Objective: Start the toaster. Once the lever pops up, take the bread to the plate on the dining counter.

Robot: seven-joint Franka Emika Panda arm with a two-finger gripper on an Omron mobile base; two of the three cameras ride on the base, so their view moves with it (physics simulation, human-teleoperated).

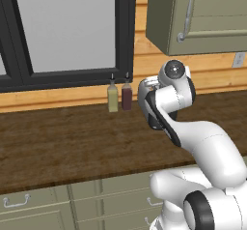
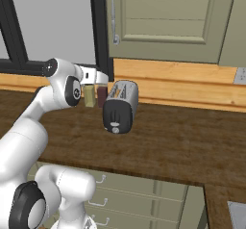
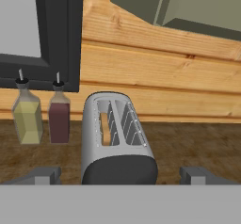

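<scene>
The silvery-grey toaster (image 3: 115,145) stands on the dark wood worktop, with its dark end facing me and two slots open on top. The bread (image 3: 105,134), a tan slice, sits down in the left slot. My gripper (image 3: 121,176) is open, its fingertips (image 3: 44,175) spread wide on either side of the toaster's near end and touching nothing. From the right base camera the toaster (image 2: 120,108) sits just right of my white hand (image 2: 93,75), which hovers at its top level. The plate and the dining counter are out of view.
Two sauce bottles, yellow-green (image 3: 27,117) and dark red (image 3: 59,117), stand left of the toaster against the wood-panel wall. An olive wall cabinet (image 2: 163,21) hangs above. A black-framed window (image 1: 67,31) is to the left. Drawer fronts (image 1: 48,207) run under the worktop.
</scene>
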